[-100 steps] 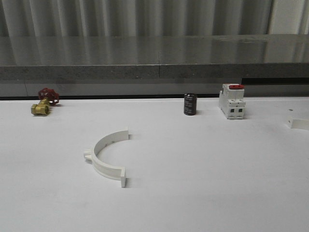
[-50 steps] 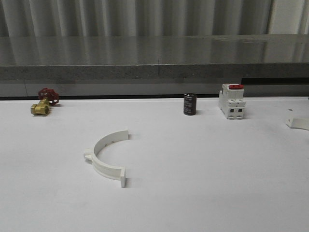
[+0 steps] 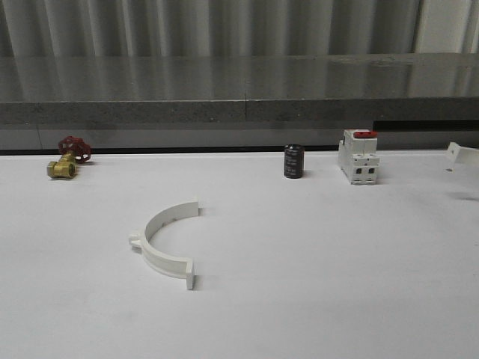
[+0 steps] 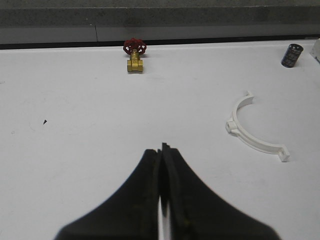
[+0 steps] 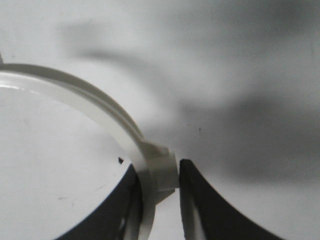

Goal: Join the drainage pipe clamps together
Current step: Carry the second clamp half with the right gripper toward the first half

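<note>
One white half-ring drainage pipe clamp [image 3: 166, 243] lies flat on the white table left of centre, its open side facing right; it also appears in the left wrist view [image 4: 251, 132]. My left gripper [image 4: 162, 150] hovers over bare table short of it, shut and empty. The other drainage pipe clamp [image 5: 90, 97] is held off the table by my right gripper [image 5: 159, 172], which is shut on its outer lug. One end tab of this held clamp [image 3: 462, 155] pokes in at the right edge of the front view.
Along the back of the table stand a brass valve with a red handle [image 3: 67, 157], a black cylinder [image 3: 294, 161] and a white block with a red top [image 3: 359, 157]. A grey ledge [image 3: 239, 112] runs behind them.
The clamp end at the right edge of the front view has risen well above the table. The clamp lying left of centre has not moved.
</note>
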